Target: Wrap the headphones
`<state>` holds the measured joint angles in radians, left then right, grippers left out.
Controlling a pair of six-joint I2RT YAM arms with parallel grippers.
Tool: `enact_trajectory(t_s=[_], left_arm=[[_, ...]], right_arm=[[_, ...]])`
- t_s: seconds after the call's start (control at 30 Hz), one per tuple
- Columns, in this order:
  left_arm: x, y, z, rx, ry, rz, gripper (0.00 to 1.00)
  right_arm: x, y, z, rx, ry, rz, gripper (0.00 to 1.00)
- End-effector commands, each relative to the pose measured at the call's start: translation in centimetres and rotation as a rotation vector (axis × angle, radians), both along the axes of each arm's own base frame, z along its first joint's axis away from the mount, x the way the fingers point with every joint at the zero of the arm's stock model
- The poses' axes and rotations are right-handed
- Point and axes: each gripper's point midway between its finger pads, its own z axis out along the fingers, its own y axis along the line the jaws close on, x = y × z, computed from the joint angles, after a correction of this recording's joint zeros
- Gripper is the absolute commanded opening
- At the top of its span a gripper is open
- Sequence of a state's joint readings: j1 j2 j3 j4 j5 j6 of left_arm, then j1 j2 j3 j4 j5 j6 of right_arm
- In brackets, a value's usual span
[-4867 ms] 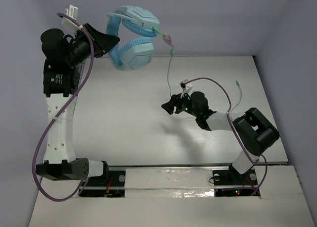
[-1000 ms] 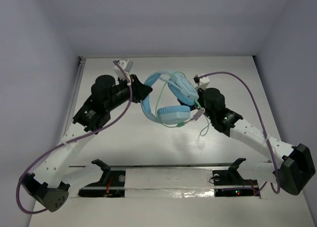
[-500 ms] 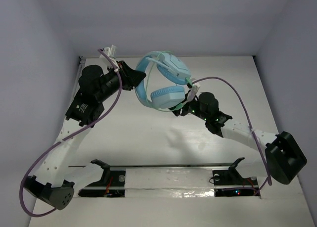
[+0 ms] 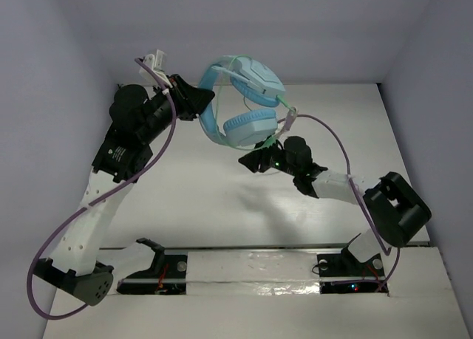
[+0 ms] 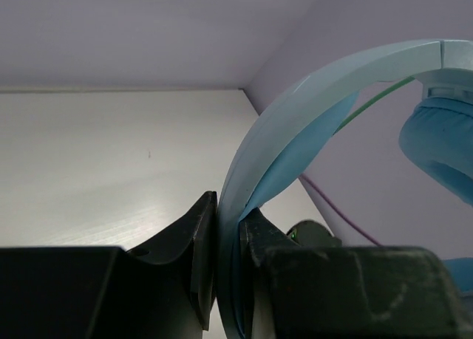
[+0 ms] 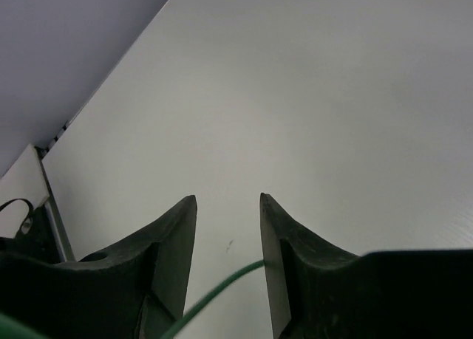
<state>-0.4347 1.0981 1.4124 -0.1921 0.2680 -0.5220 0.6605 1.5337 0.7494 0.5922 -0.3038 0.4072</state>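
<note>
The light blue headphones hang in the air over the back of the table. My left gripper is shut on their headband, which runs up between the jaws in the left wrist view. One earcup shows at the right there. The thin pale green cable is looped round the headphones and leads down to my right gripper, which sits just below the lower earcup. In the right wrist view the jaws are open, and the cable crosses loosely between them, touching the right finger.
The white table lies below both arms. Purple robot cables arc over the right arm and along the left arm. The table's back wall and side walls are close behind the headphones.
My left gripper has moved the headphones down and toward the middle. My right arm is about where it was, its gripper still pointing left, now below the lower earcup.
</note>
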Motion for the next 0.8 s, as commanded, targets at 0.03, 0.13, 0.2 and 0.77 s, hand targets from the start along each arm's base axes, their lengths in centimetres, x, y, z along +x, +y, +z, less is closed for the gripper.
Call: enact_trajectory(t_s=[0.03, 0.13, 0.2, 0.77], left_arm=[[0.3, 2.7, 7.5, -0.142, -0.167, 0.147, 0.0], [1.3, 3.2, 8.3, -0.144, -0.182, 0.19, 0.0], [2.3, 3.1, 7.8, -0.139, -0.169, 0.207, 0.0], [10.1, 10.2, -1.0, 0.048, -0.054, 0.727, 0.0]], right_arm=[[-0.7, 0.9, 1.7, 0.116, -0.029, 0.051, 0.48], [-2.2, 2.1, 0.2, 0.095, 0.019, 0.106, 0.52], [-3.4, 3.5, 0.2, 0.092, 0.027, 0.153, 0.49], [-14.6, 6.7, 0.1, -0.152, 0.133, 0.245, 0.0]])
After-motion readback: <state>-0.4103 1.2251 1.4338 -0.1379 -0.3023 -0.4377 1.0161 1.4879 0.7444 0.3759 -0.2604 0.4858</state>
